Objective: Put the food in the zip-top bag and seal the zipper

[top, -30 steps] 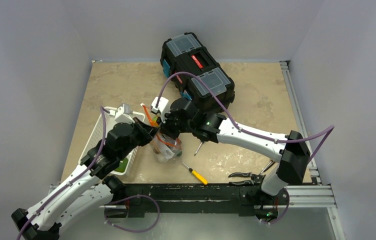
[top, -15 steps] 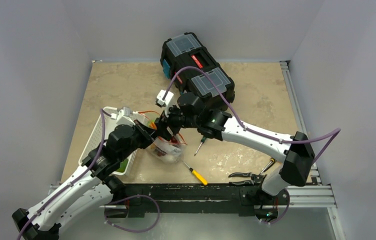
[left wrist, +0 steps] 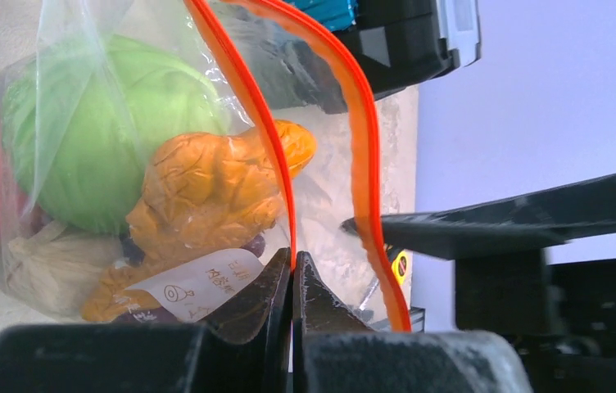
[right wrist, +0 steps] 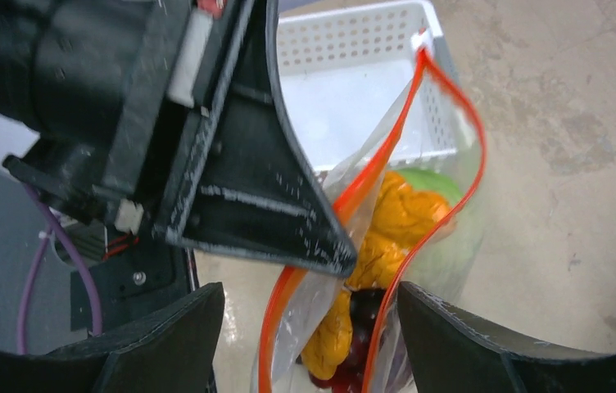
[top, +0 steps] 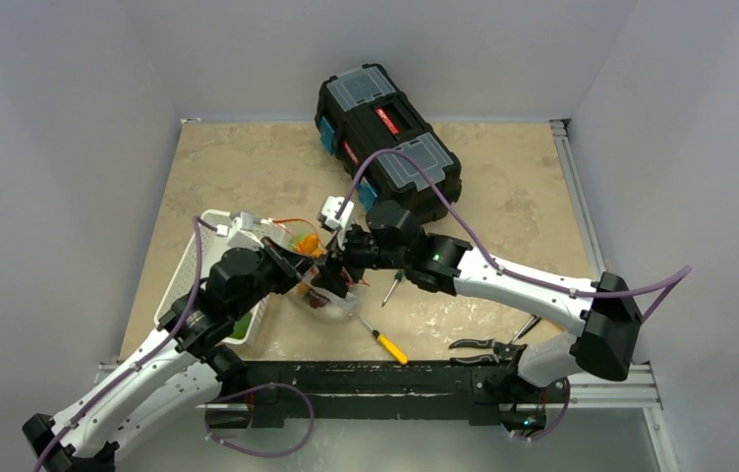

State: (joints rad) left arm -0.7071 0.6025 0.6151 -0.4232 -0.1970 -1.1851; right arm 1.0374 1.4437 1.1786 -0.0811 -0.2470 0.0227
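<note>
Left arm reaches fwd from the near-left corner, elbow bent, wrist turned toward table ctr, its left gripper [left wrist: 292, 270] clamped tight w/ no gap btwn the jaws on the near side of the thin orange-red zipper strip [left wrist: 364, 164] of a clear floppy zip-top bag [top: 328, 298]; right arm stretches across from the near-right corner, forearm low over the tan table [top: 238, 167], its right gripper [right wrist: 306, 299] spread wide and holding nothing, fingers on either side of the bag's mouth in the wrist view. Bag sits near table ctr, just beside a white slotted plastic basket [top: 181, 280], directly under both grippers; its mouth gapes in a loop, far side of the strip unheld, w/ one dark right finger [left wrist: 485, 225] tip right at that far side, contact not clear. Inside: pale green toy cabbage [left wrist: 108, 139], lumpy orange toy roast chicken against it, dark purple toy grapes [right wrist: 366, 307] near the bottom. White label patch [left wrist: 202, 282] on the bag wall, just left of the clamped jaws, carries small dark print and a round mark, too small to read. Black toolbox [top: 390, 133] w/ clear-lidded compartments at the table's far side has a red label on its lid, writing illegible; yellow-handled screwdriver [top: 386, 344] and black-handled pliers [top: 479, 344] lie near the front edge
</note>
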